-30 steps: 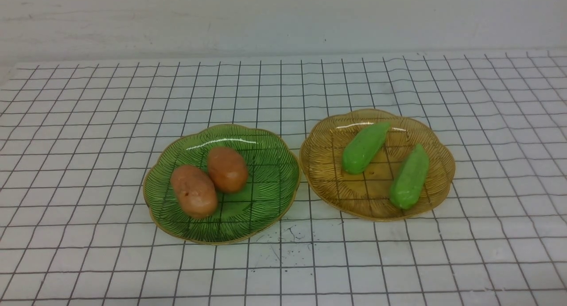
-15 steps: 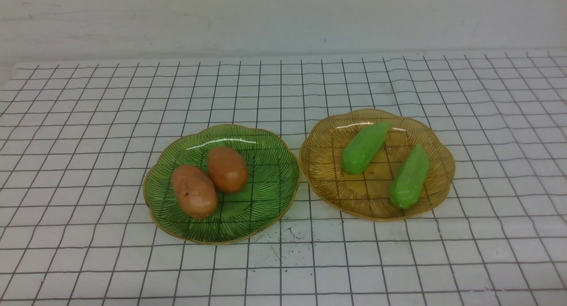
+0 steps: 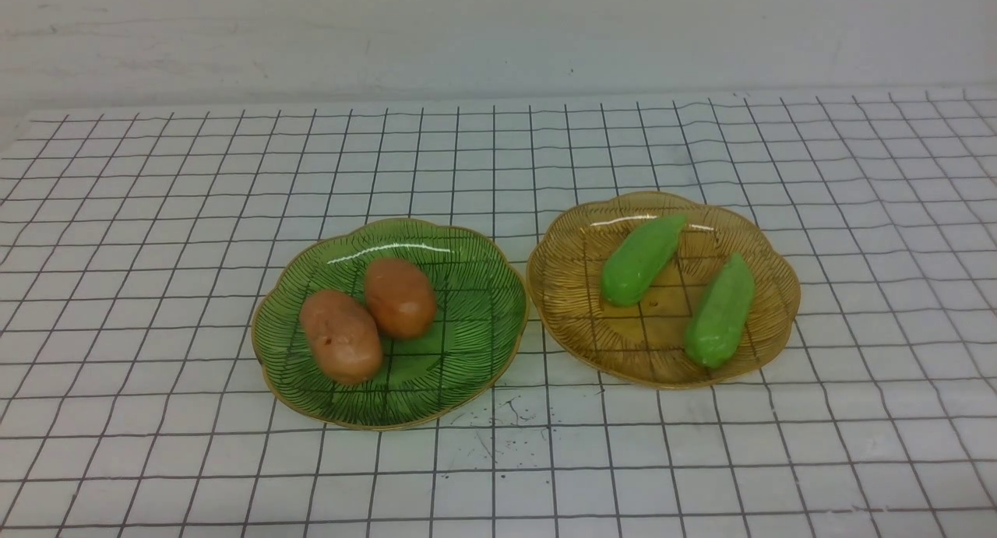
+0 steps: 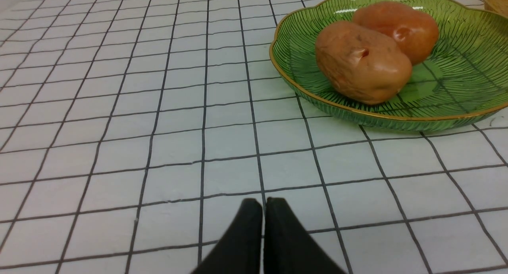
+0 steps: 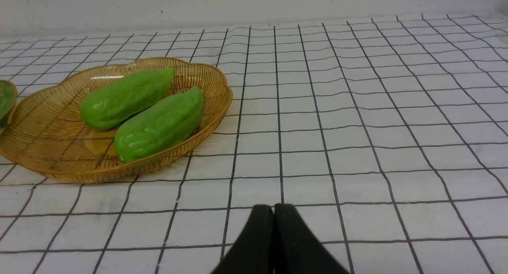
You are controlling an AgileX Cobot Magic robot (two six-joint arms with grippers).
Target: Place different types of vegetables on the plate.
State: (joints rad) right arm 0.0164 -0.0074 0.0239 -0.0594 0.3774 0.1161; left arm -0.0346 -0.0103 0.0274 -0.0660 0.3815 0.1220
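The left gripper (image 4: 263,204) was closed — its dark fingertips together, nothing between them. The right gripper (image 5: 274,210) was likewise shut and bare — both fingertips showed only in the wrist views.

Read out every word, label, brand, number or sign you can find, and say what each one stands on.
There are none: no lettering shows on the green dish, the amber dish, the potatoes or the gourds. The table cover bears only grid lines.
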